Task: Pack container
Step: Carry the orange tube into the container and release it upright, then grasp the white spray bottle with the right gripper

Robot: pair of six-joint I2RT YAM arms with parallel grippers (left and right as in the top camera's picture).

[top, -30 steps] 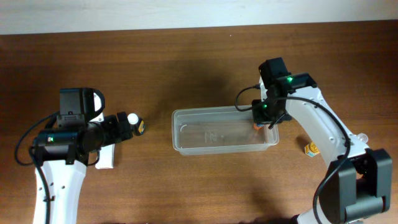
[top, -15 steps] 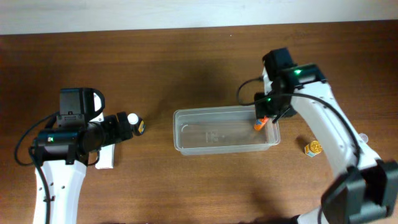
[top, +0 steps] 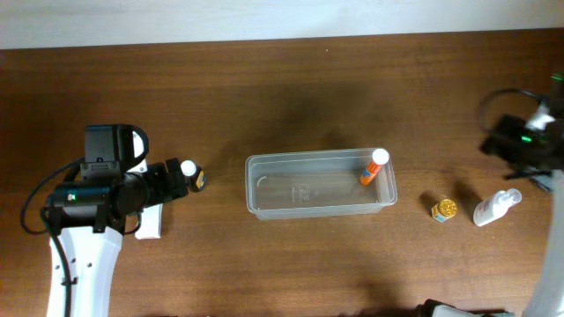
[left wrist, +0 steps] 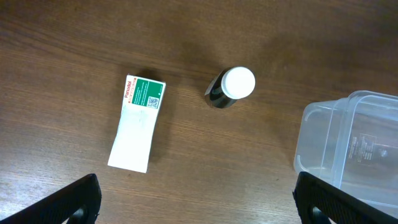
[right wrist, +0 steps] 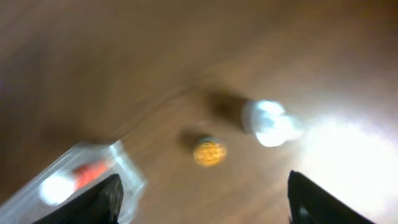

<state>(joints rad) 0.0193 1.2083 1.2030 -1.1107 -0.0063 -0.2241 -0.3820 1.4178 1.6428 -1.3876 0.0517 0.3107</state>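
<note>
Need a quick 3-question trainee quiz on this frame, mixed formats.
1. True or false: the orange bottle is inside the container.
2. Which item sits left of the container? A) white-capped dark bottle B) yellow-capped jar C) white bottle standing upright
3. Fill in: the left end effector is ___.
Key: 1 true; 2 A; 3 open.

On the surface (top: 291,88), the container (top: 300,189) sits mid-way with a capped tube (top: 373,166) in its right end, a small bottle (top: 193,173) and a flat packet (left wrist: 137,122) to its left, and a small jar (top: 442,210), then a larger bottle (top: 496,208) standing upright, to its right.
</note>
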